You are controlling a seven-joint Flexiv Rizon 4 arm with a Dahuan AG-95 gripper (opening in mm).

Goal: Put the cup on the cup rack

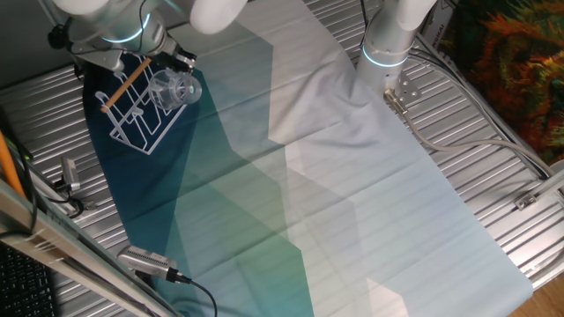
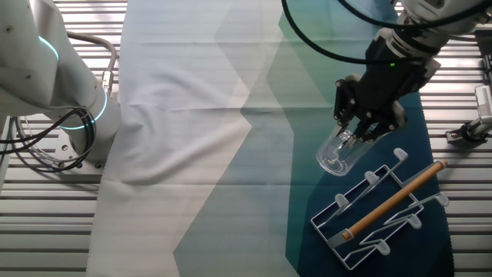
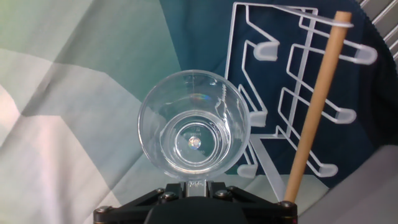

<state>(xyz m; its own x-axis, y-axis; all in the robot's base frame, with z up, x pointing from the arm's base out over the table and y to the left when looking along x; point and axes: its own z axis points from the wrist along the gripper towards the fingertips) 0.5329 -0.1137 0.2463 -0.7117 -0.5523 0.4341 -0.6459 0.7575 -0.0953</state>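
Note:
The clear glass cup (image 3: 194,123) is held in my gripper (image 3: 195,182), tilted with its open mouth facing toward the hand. The jaws are shut on its rim. In the other fixed view the cup (image 2: 340,151) hangs from the black gripper (image 2: 367,123) above the cloth, just left of and above the cup rack (image 2: 384,209). The rack is white wire with upright pegs and a light wooden rod (image 3: 314,112). It lies on the dark blue part of the cloth. In one fixed view the cup (image 1: 174,88) is over the rack (image 1: 141,110).
A patterned white, teal and blue cloth (image 1: 335,185) covers the ribbed metal table. A second robot base (image 2: 69,100) with a lit ring stands at the far side. Small grey devices with cables (image 1: 145,261) lie at the table's edge.

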